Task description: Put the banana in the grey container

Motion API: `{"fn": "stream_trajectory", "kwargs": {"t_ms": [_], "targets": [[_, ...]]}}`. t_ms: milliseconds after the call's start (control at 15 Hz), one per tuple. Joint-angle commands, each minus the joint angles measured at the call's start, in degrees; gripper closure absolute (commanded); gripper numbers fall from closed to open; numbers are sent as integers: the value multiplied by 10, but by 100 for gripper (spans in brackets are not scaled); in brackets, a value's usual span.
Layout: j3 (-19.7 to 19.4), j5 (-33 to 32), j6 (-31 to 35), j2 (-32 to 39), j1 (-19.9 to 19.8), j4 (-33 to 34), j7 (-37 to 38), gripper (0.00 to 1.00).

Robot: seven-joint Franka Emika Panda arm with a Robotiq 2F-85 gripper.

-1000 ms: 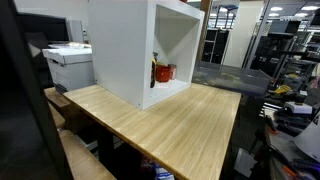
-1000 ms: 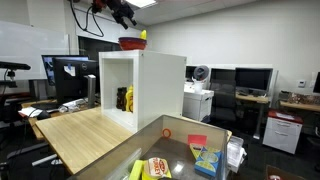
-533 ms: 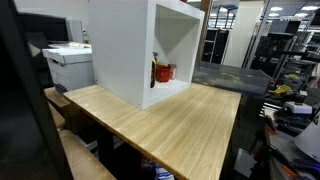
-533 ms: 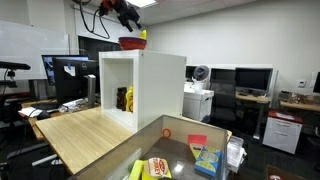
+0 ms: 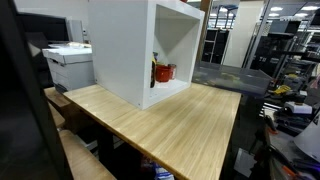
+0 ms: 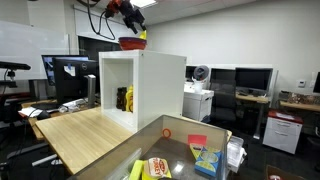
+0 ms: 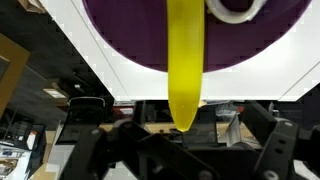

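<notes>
Robot workcell with an open-fronted white box (image 5: 125,60) standing on a wooden table (image 5: 170,125); both exterior views show the box and table, but only one reaches the top of the box (image 6: 160,62). There, a shallow bowl (image 6: 130,43), red in that exterior view and dark purple in the wrist view (image 7: 130,30), sits on the box's top surface. The banana (image 6: 143,36) appears as a small yellow sliver standing nearly upright at the bowl's edge, on the side nearer the box's front corner. The gripper (image 6: 135,20) hangs just above the bowl and banana, at the end of an arm reaching in from the upper left. In the wrist view the banana (image 7: 186,70) runs as a long yellow strip from the bowl, across the white box top, toward the gripper (image 7: 185,138). The dark fingers (image 7: 285,150) stand spread well apart on either side of the fruit, and neither appears to touch it. The gripper therefore reads as wide open and holding nothing, though that part of the view is blurred. Whether the banana's far end rests inside the bowl or only against its rim cannot be told. Small red and yellow items (image 5: 163,72) stand inside the box at its back. A white storage box (image 5: 68,62) stands beyond the table.
</notes>
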Motion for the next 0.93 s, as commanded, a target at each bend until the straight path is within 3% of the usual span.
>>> {"fn": "stream_trajectory", "kwargs": {"t_ms": [0, 467, 867], "targets": [[-12, -14, -17, 14, 15, 24, 19, 0], [-12, -34, -57, 29, 39, 60, 42, 0], [-29, -47, -57, 37, 35, 56, 51, 0]]}}
